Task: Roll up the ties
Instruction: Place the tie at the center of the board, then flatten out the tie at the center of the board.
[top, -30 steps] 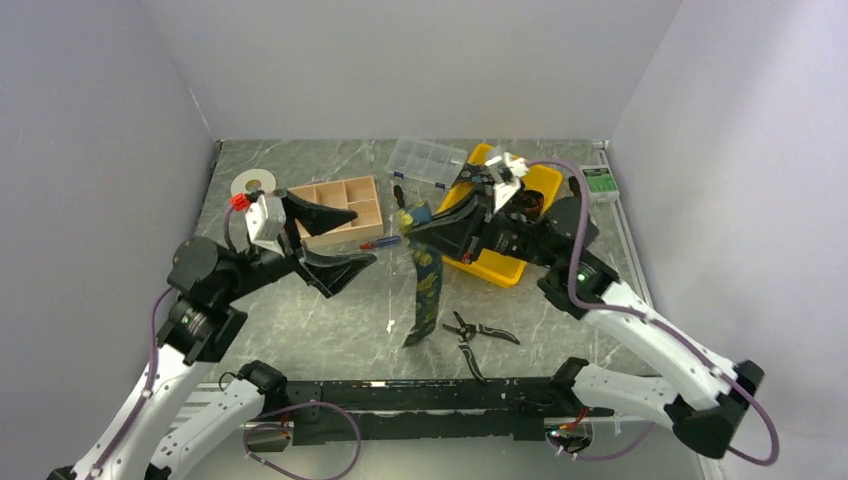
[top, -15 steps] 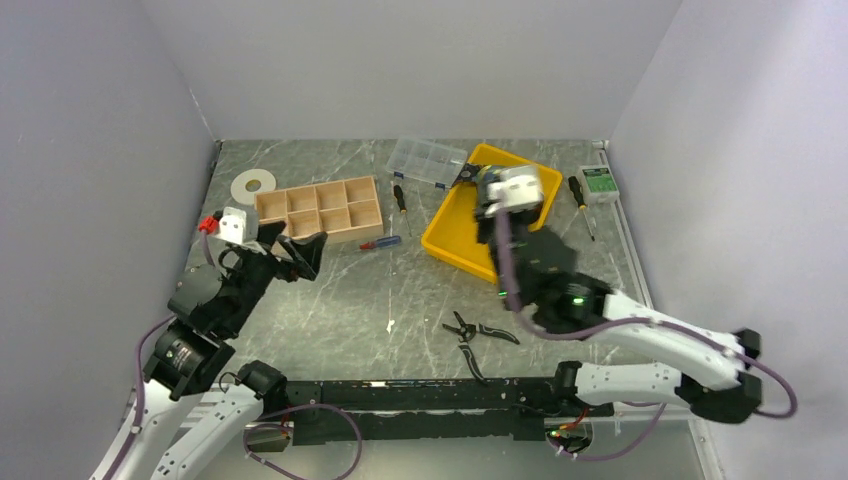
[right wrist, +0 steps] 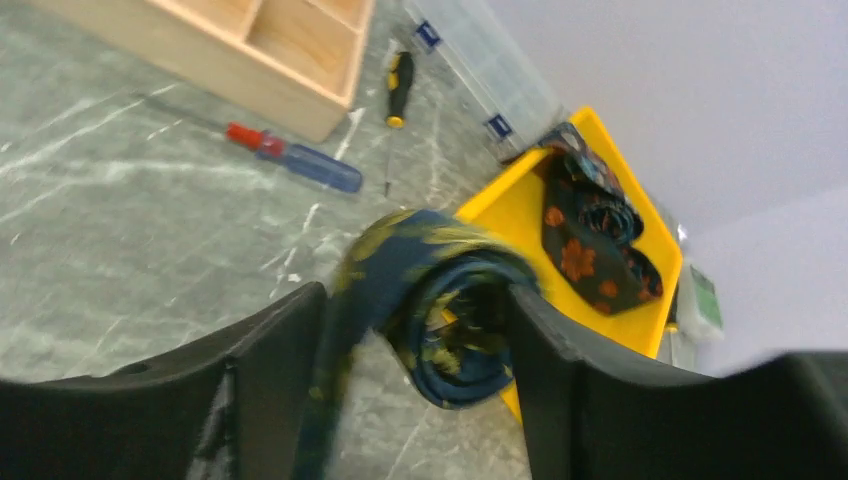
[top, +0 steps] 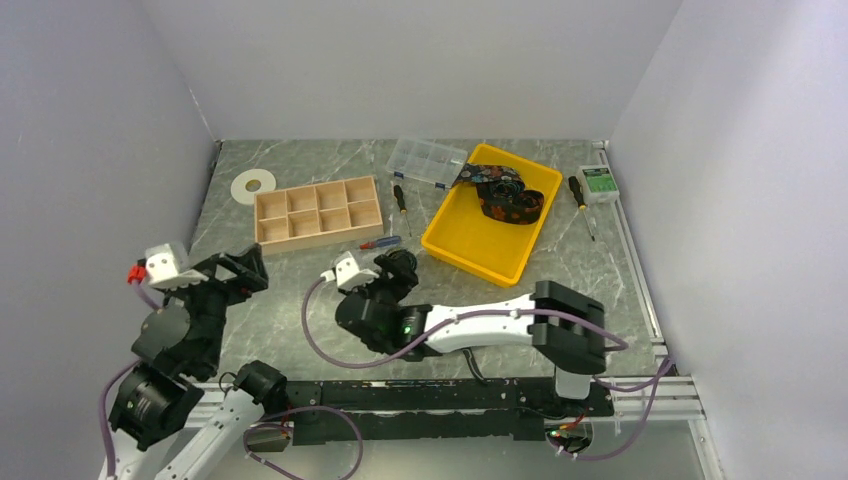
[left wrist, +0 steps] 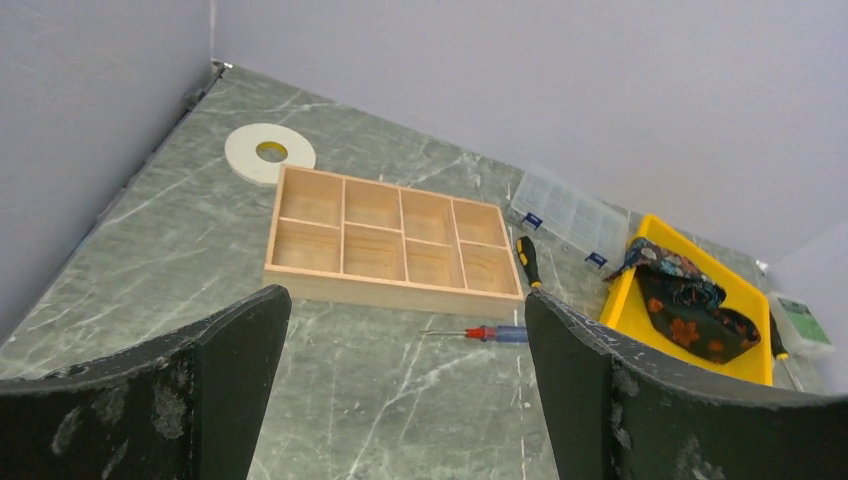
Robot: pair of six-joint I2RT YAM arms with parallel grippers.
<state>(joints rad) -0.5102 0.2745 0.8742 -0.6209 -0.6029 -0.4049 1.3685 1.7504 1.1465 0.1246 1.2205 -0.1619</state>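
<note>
A navy tie (right wrist: 450, 300) with a yellow pattern sits as a loose coil between the fingers of my right gripper (right wrist: 415, 300). It looks blurred. Its coil rests against the right finger and a strip runs down along the left finger (right wrist: 270, 370). The jaws stand wide, so the gripper is open. In the top view the right gripper (top: 395, 265) is low at front centre and the tie is partly hidden there. A second dark tie (top: 505, 192) with orange flowers lies crumpled in the yellow tray (top: 470, 250). My left gripper (left wrist: 405, 300) is open and empty, pulled back at the front left (top: 235, 270).
A wooden compartment box (top: 318, 210) and a white tape roll (top: 252, 185) lie at the back left. A clear organiser (top: 428, 160) stands behind the tray. A red-blue screwdriver (top: 382, 241), a black-yellow screwdriver (top: 400, 198) and a small green box (top: 600, 180) lie around.
My right arm has swung from the tray down to front centre and its jaws have widened. The left arm has drawn back to the front left. The tie no longer hangs in the top view.
</note>
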